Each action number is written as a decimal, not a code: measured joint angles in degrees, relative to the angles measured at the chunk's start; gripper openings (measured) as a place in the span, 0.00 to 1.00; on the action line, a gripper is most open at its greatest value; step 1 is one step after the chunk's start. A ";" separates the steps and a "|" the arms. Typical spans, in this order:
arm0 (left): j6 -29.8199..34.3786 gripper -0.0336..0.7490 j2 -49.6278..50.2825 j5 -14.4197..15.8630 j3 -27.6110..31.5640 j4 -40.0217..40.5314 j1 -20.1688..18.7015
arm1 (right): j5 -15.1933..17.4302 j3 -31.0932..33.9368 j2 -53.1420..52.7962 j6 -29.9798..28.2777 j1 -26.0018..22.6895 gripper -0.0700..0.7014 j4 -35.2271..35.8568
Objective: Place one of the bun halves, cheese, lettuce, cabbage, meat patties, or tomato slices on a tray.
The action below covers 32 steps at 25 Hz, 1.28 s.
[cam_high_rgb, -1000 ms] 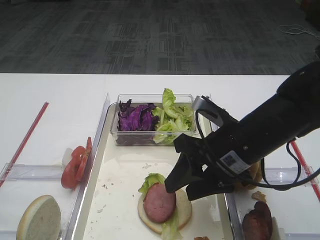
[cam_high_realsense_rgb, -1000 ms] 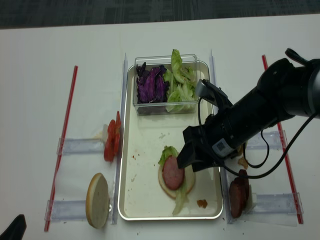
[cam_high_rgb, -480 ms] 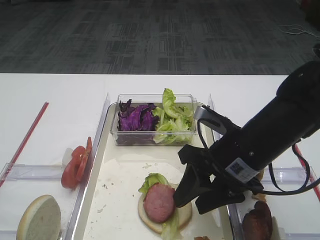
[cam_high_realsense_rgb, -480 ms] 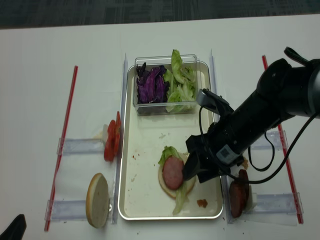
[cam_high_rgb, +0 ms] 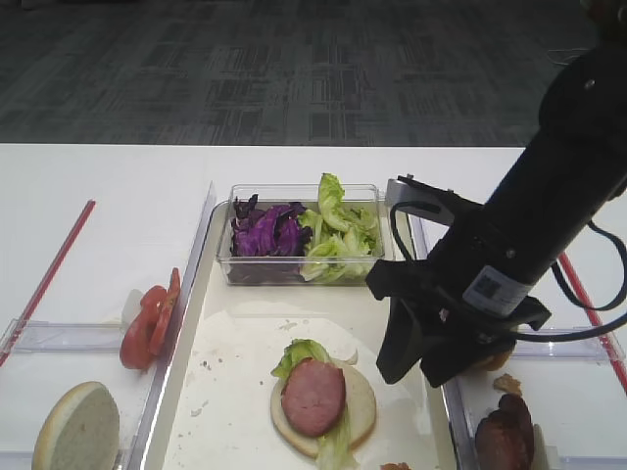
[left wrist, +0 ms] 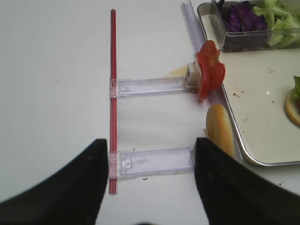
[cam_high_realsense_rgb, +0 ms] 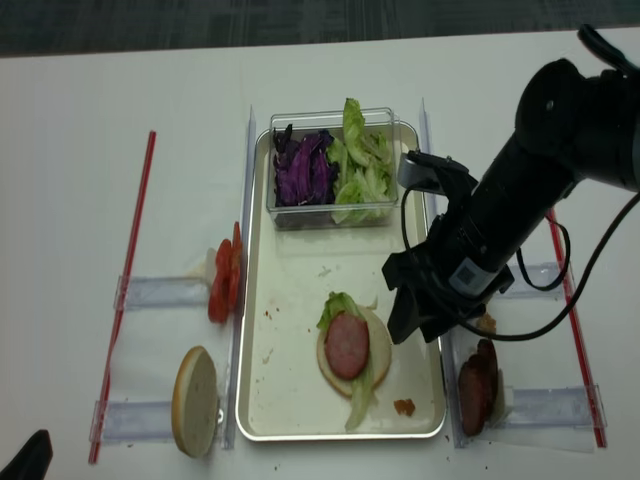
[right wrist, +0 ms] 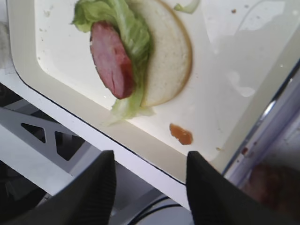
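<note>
Exterior high: the right gripper [cam_high_rgb: 423, 360] hangs at lower right of centre over the tray [cam_high_rgb: 225, 392], jaws spread wide and empty; the patty [cam_high_rgb: 313, 396] lies on lettuce [cam_high_rgb: 297, 353] and a bun half [cam_high_rgb: 361, 406] at lower centre. A low sideways pass could clip this stack and slide the patty off. Right wrist: both fingers [right wrist: 93, 192] frame the bottom edge, apart, nothing between them; the patty [right wrist: 111, 58] sits upper left, within the bun's edge, but a nudge may tip it. Left wrist: the left gripper [left wrist: 147, 187] is also open, bottom of frame, well clear of the tomato slices [left wrist: 209, 70] at upper right. Exterior high (realsense): the spare patties [cam_high_realsense_rgb: 476, 385] stand at lower right, just beside the gripper [cam_high_realsense_rgb: 415, 322]; the arm's cable might snag them.
</note>
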 joint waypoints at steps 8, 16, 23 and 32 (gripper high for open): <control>0.00 0.54 0.00 0.00 0.00 0.00 0.00 | 7.02 -6.42 0.00 7.60 0.00 0.56 -9.20; 0.00 0.54 0.00 0.00 0.00 0.00 0.00 | 8.67 -12.82 0.00 18.07 0.00 0.56 -19.73; 0.00 0.54 0.00 0.00 0.00 0.00 0.00 | 9.14 -17.06 0.00 24.43 0.00 0.56 -27.35; 0.00 0.54 0.00 0.00 0.00 0.00 0.00 | 9.25 -17.12 0.00 25.23 0.00 0.56 -27.84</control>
